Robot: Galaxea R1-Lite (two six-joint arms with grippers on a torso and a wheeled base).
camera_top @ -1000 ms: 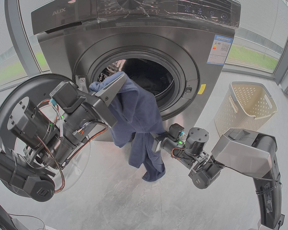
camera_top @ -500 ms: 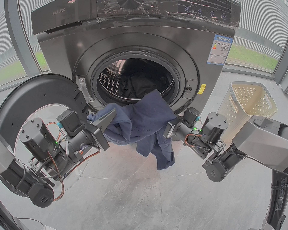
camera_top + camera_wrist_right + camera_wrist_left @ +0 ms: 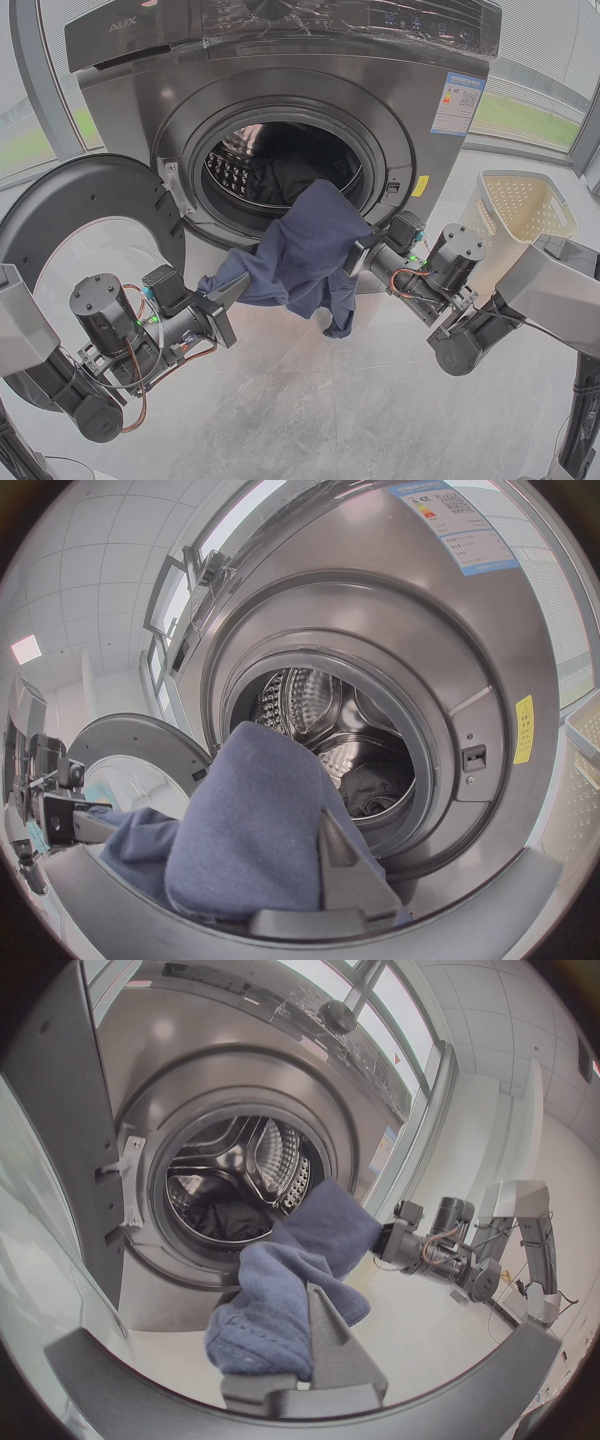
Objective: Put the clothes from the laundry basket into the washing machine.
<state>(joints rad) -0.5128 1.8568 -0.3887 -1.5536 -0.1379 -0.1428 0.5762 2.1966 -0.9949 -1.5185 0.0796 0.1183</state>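
A dark navy, soft knit garment (image 3: 300,250) is held slung between both arms before the lower rim of the grey front-loading washing machine's (image 3: 400,119) open drum. One bunched end is clamped in the left gripper (image 3: 236,289), the other in the right gripper (image 3: 357,250). A crumpled tail is left hanging toward the floor.

Place: we take this for a lab or test room, not a home.
Washer (image 3: 281,81): wrapping film on its panel, energy label (image 3: 458,103) on its front.
Windows (image 3: 537,75): glazed walls behind the washer, lawn outside.
Floor (image 3: 300,412): pale stone before the washer.
Ceiling (image 3: 81,574): office panels above it.
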